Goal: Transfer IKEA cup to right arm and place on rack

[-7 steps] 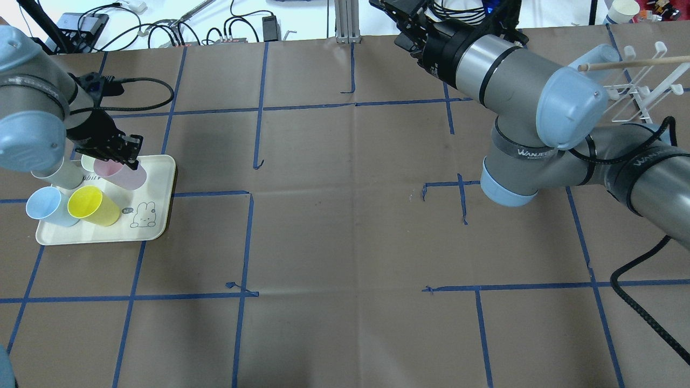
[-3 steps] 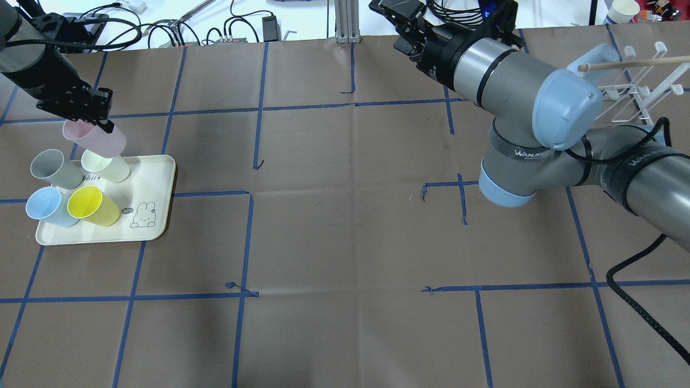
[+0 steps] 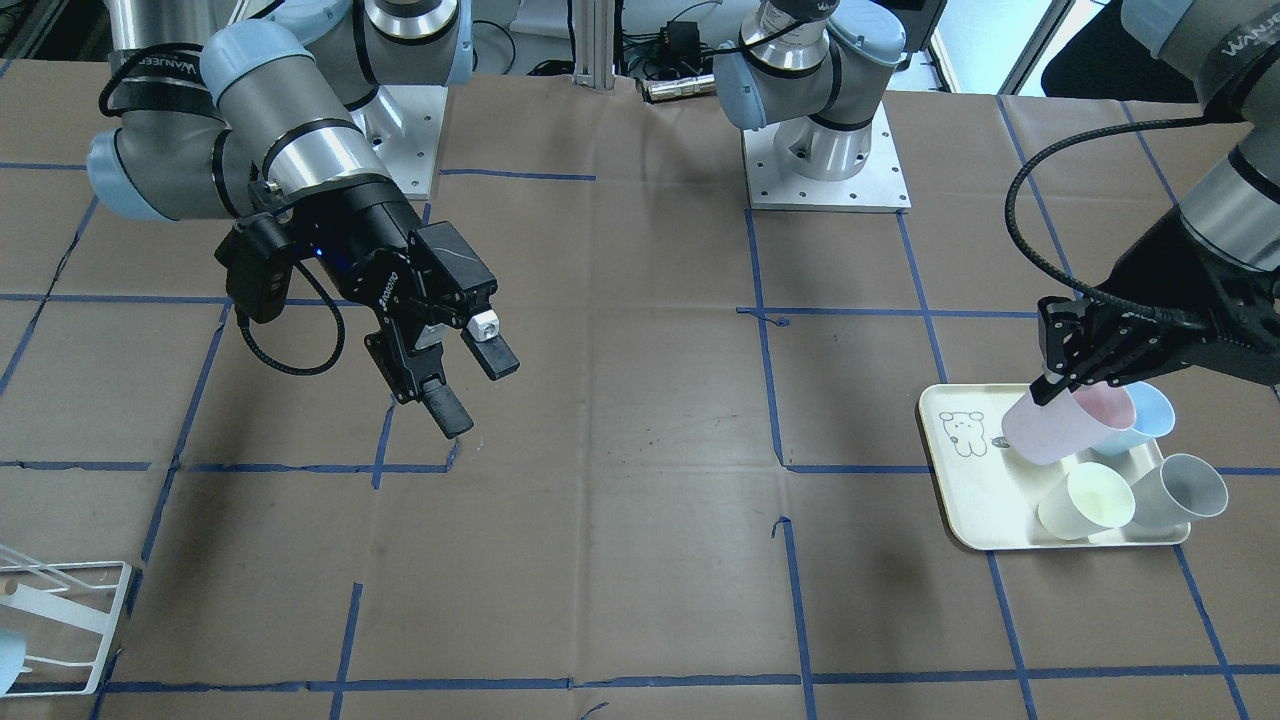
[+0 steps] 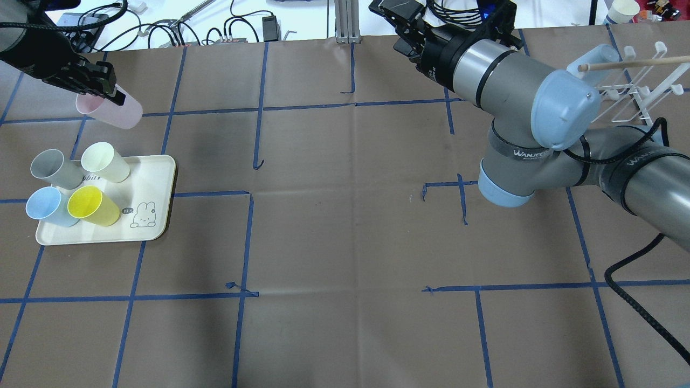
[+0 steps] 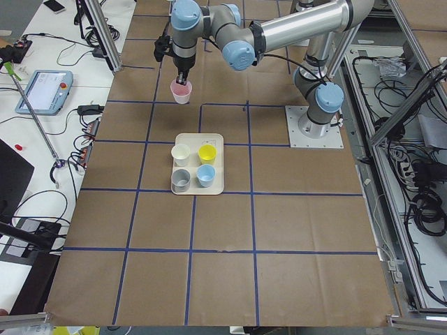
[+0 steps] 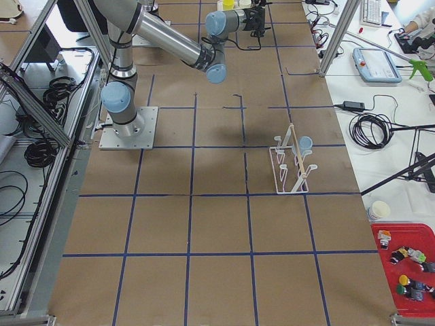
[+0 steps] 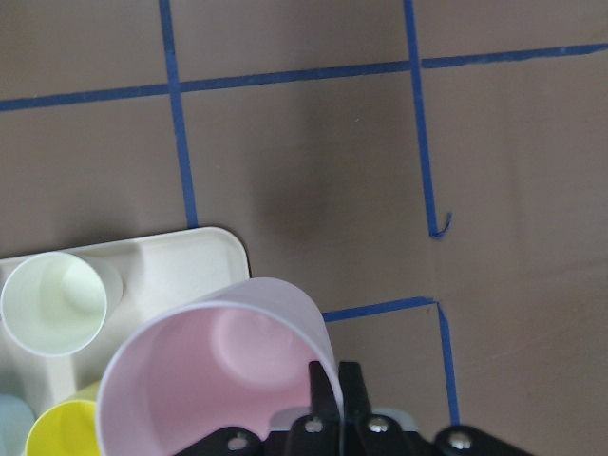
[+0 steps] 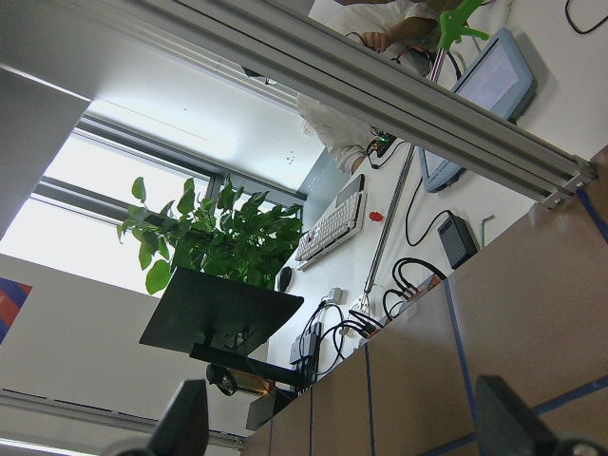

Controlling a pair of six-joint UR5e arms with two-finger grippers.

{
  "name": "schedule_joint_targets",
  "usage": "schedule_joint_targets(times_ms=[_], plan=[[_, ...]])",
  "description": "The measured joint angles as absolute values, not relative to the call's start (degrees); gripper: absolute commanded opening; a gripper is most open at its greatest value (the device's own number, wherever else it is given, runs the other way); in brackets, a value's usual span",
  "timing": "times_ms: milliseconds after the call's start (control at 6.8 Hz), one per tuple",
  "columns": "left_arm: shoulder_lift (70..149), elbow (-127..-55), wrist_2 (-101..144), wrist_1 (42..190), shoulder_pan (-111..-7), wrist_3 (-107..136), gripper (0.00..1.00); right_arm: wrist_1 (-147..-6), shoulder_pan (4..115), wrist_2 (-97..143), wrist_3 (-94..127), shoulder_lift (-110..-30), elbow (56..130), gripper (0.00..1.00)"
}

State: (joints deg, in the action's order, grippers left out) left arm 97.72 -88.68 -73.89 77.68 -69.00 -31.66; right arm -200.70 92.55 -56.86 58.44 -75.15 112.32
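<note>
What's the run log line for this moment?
left gripper: shut on pink cup, held clear of tray | right gripper: open, empty | rack: untouched

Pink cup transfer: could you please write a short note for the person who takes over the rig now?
Left gripper: shut on the pink cup at its rim, held in the air off the tray.
Right gripper: open, empty, above the table.
Rack: on the right arm's side, one blue cup on it.
Done: pickup. Left: handover to right gripper, then placing on rack.
</note>
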Motion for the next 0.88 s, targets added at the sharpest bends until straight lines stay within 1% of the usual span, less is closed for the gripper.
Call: schedule_joint_targets(times_ms=[588, 882], plan=[[101.5, -90.6, -59.4, 66.3, -68.9, -40.9, 0.0, -200.8, 92.4, -56.9, 58.4, -74.8, 112.3, 1.0], [103.6, -93.6, -51.3, 57.4, -69.0, -44.0, 0.0, -200.8, 92.2, -56.9, 58.4, -74.8, 112.2, 1.0]])
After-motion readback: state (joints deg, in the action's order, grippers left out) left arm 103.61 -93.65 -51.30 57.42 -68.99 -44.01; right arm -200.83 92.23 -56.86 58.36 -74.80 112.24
